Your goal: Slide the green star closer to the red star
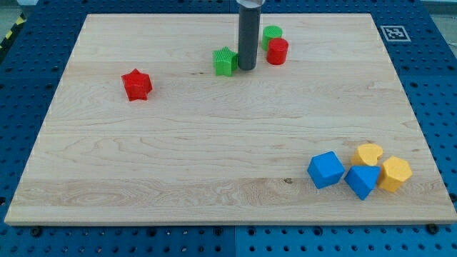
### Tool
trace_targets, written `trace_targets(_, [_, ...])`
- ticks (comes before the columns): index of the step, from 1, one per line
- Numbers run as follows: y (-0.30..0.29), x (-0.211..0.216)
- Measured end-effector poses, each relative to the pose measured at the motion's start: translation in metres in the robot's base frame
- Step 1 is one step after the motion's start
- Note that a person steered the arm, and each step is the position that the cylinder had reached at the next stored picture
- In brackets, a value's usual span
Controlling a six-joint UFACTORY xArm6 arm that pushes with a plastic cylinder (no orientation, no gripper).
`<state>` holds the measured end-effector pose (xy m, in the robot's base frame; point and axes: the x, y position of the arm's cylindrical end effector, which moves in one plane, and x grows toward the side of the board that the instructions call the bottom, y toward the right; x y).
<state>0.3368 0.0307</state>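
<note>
The green star (225, 61) lies on the wooden board near the view's top, a little left of centre. The red star (136, 84) lies well to its left and slightly lower. My tip (246, 68) is the lower end of a dark rod coming down from the view's top. It stands just right of the green star, touching or nearly touching its right side.
A red cylinder (278, 51) and a green cylinder (271, 34) sit close together just right of the rod. At the view's bottom right lie a blue cube (325, 170), a blue triangular block (362, 180), a yellow heart (369, 153) and a yellow hexagon (395, 173).
</note>
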Motion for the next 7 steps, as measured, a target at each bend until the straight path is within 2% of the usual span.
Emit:
trace_targets(3, [-0.06, -0.004])
trace_targets(5, [-0.092, 0.018])
trace_targets(7, [-0.143, 0.019])
